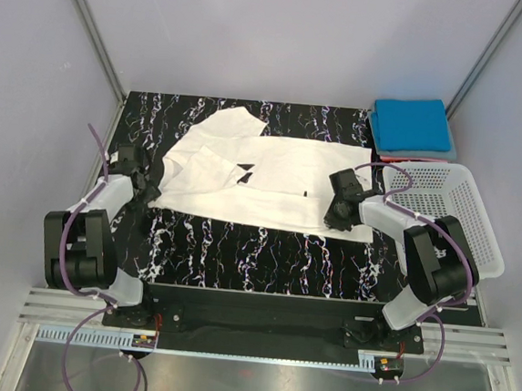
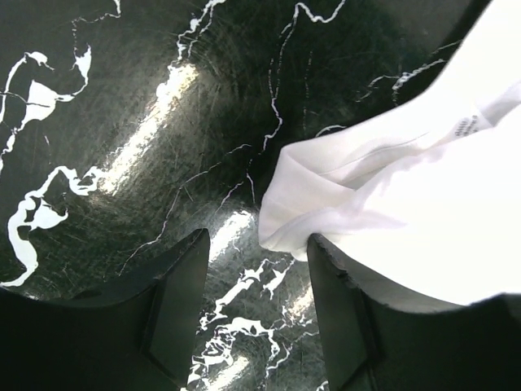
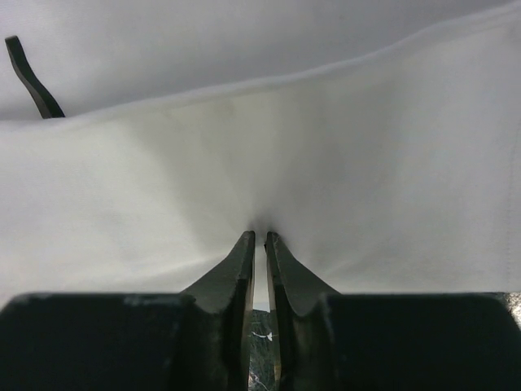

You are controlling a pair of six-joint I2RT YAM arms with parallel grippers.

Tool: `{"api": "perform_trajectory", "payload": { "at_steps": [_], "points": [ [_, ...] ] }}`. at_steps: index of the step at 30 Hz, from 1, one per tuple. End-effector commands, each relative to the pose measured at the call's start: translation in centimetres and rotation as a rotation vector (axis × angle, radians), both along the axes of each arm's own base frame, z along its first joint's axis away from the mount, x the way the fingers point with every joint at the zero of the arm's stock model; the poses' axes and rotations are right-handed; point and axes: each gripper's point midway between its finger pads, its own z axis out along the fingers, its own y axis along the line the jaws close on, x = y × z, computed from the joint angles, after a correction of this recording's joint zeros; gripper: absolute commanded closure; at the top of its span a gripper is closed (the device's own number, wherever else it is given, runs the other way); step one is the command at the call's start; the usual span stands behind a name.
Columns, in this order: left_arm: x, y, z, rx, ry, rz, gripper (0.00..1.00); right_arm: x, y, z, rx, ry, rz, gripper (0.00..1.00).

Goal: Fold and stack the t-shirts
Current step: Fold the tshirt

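Across the counter point(image 1: 265, 255) lies the white t-shirt point(image 1: 272, 174), partly folded, long axis running left-right. Right pincer point(image 3: 260, 236) is clamped on its near edge, cloth puckering at the tips. Left pincer point(image 2: 256, 244) has jaws apart, nothing btwn them; bunched cloth sits just ahead by one finger, so left arm's nearer that end. Surface: glossy black marble. Blue t-shirt point(image 1: 412, 125) is folded at the far right corner w/ red t-shirt point(image 1: 397, 158) under it, basket point(image 1: 431, 185) beside.
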Motion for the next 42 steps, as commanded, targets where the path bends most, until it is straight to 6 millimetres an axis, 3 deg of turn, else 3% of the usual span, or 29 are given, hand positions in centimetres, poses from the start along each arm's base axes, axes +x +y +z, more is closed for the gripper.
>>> {"api": "perform_trajectory", "payload": {
  "at_steps": [1, 7, 14, 18, 24, 31, 35, 38, 42],
  "points": [
    [0.6, -0.2, 1.7, -0.03, -0.05, -0.044, 0.44, -2.0, -2.4, -0.9, -0.096, 0.057, -0.006, 0.82],
    [0.6, -0.4, 2.4, -0.047, -0.034, -0.087, 0.43, -1.8, -2.1, -0.9, -0.088, 0.058, -0.003, 0.83],
    [0.1, -0.5, 0.8, -0.051, 0.09, -0.188, 0.43, -1.7, -2.2, -0.3, -0.097, 0.049, 0.006, 0.84],
    [0.0, -0.9, 0.7, -0.064, 0.092, -0.23, 0.35, -1.8, -2.6, -0.7, -0.124, 0.075, 0.003, 0.84],
    [-0.4, 0.5, 1.4, -0.01, 0.115, -0.166, 0.33, -1.7, -2.4, -1.4, -0.119, 0.089, 0.001, 0.85],
    [1.9, -1.7, 2.3, -0.145, -0.007, -0.2, 0.32, -1.5, -2.4, -1.1, -0.118, 0.082, 0.002, 0.85],
    [2.0, -0.7, 2.0, -0.136, -0.002, -0.138, 0.34, -1.4, -2.3, -1.0, -0.115, 0.077, 0.0, 0.85],
    [3.0, -1.0, 2.5, -0.202, -0.087, -0.111, 0.42, -1.4, -2.4, -1.0, -0.113, 0.073, 0.002, 0.85],
    [3.1, 0.0, 2.4, -0.179, -0.06, -0.067, 0.46, -1.4, -2.2, -0.9, -0.111, 0.074, 0.011, 0.85]
  ]
}}
